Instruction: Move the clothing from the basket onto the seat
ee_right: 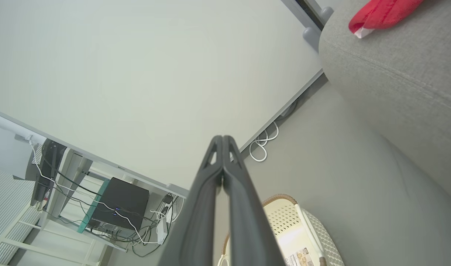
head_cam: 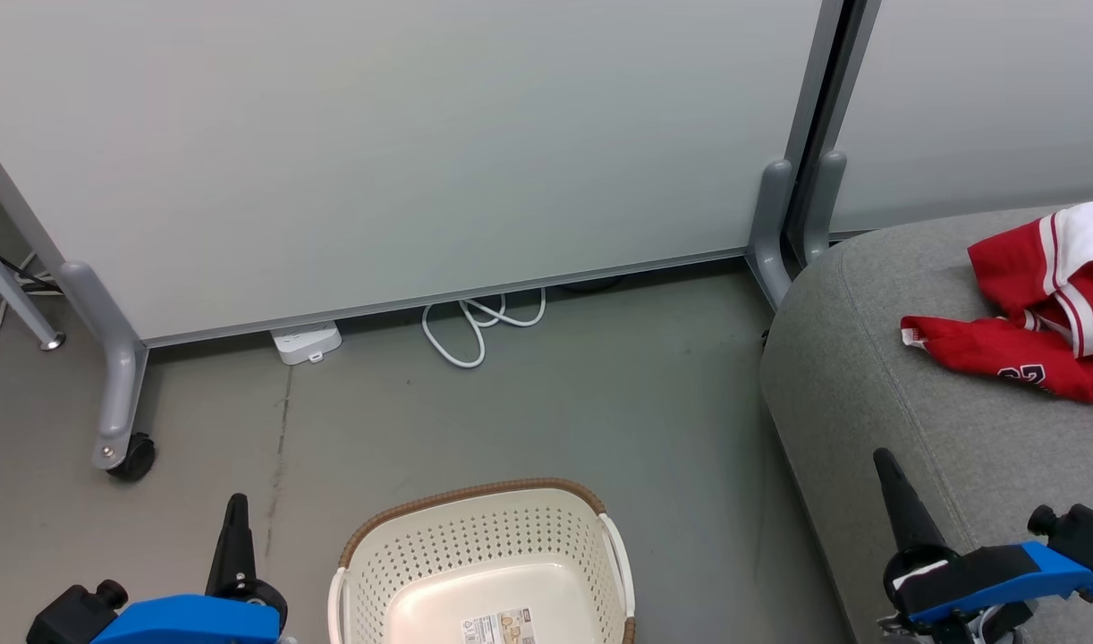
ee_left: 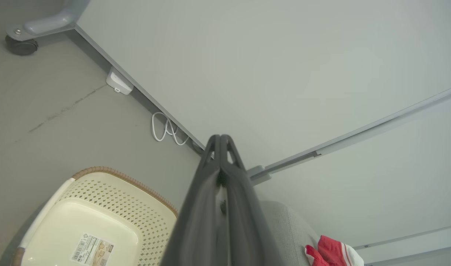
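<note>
The red and white clothing (head_cam: 1043, 304) lies bunched on the grey seat (head_cam: 895, 394) at the right edge, with part of a printed number showing. The left wrist view catches the clothing (ee_left: 330, 251) low at the right, and the clothing (ee_right: 380, 13) sits at the top right of the right wrist view. The cream basket (head_cam: 484, 563) with its brown rim stands on the floor at the bottom centre; only a label lies in it. My left gripper (head_cam: 236, 503) is shut, left of the basket. My right gripper (head_cam: 885, 461) is shut over the seat's front, holding nothing.
A grey partition panel (head_cam: 403, 152) on castor feet (head_cam: 122, 452) closes the back. A white cable loop (head_cam: 475, 326) and a white power adapter (head_cam: 305, 343) lie at its base. A desk with a black box and cables (ee_right: 114, 207) stands beyond the partition.
</note>
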You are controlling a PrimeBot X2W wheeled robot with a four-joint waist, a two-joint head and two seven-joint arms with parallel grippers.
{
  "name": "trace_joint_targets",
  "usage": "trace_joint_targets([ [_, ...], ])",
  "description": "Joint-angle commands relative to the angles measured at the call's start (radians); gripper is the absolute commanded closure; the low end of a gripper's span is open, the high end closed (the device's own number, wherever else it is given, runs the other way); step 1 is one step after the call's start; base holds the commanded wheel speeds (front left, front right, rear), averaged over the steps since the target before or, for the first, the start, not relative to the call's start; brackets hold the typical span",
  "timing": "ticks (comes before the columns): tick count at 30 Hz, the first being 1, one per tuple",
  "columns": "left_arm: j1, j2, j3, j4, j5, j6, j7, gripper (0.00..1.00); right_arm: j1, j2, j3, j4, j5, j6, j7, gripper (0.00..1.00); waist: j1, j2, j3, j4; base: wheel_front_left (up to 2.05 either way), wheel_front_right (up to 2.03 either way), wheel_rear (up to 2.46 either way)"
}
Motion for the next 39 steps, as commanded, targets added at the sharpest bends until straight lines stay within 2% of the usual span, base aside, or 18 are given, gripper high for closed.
trace_joint_targets([
  [1, -0.029, 0.003, 0.005, -0.014, -0.024, -0.001, 0.007, 1.0, -0.032, 0.002, -0.006, -0.008, 0.03, 0.0, 0.002, 1.0, -0.0001, 0.0, 0.0, 0.0, 0.0, 0.0, 0.0],
  [39, -0.082, -0.006, 0.045, -0.037, -0.363, -0.002, 0.107, 1.0, -0.056, 0.008, -0.052, -0.001, 0.416, 0.0, 0.045, 1.0, -0.0001, 0.0, 0.007, 0.011, 0.0, 0.0, 0.0],
])
